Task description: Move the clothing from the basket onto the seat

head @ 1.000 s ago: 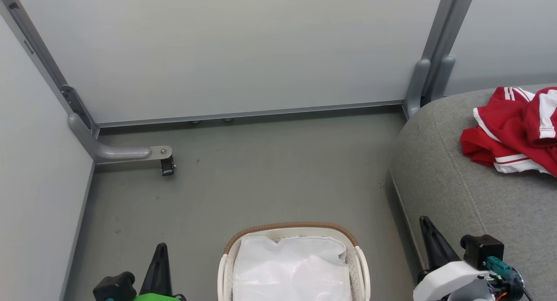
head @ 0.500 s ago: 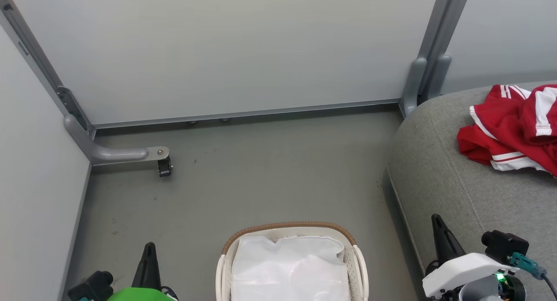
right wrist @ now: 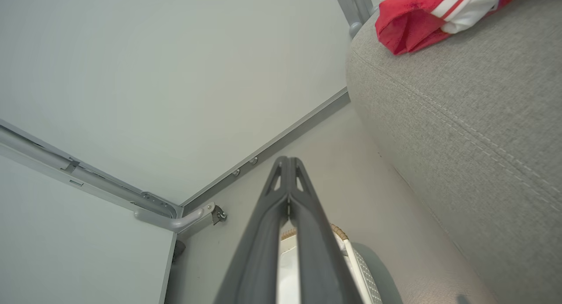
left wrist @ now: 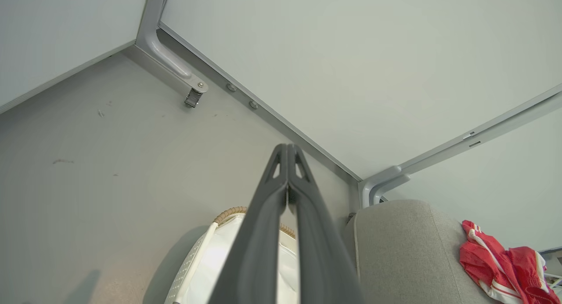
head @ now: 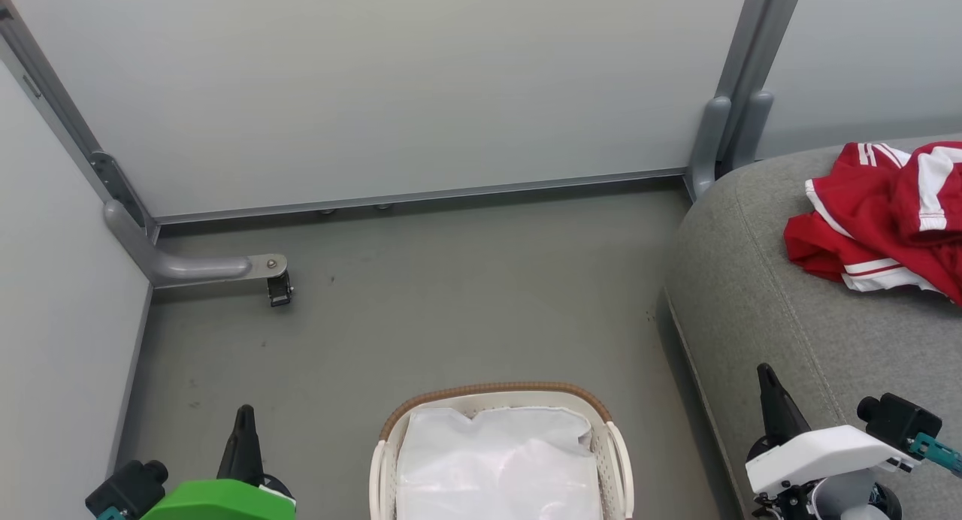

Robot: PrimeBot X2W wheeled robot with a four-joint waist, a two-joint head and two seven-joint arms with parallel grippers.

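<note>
Both arms had drifted outward since a second before. The left gripper sat nearer the lower left corner of the head view and the right gripper nearer the lower right. The whole scene had also slid slightly, so the camera itself had turned.

At far left a pale wall panel met the grey-green floor, and a small caster hung from a curved metal bracket at the corner. Just right of the wall, the left gripper pointed up the view over bare floor, its two dark fingers pressed together with nothing between them; its wrist view showed the tips meeting.

At bottom centre stood the basket, its brown woven rim toward the far wall. A crinkled white sheet lay inside it, and no red cloth showed there.

The right gripper showed against the near corner of the seat, its fingers likewise closed on nothing, with the tips touching in its own wrist view.

The clothing lay in a rumpled red-and-white heap on the far right part of the seat, cut off by the edge of the view and well apart from both the basket and the grippers.
</note>
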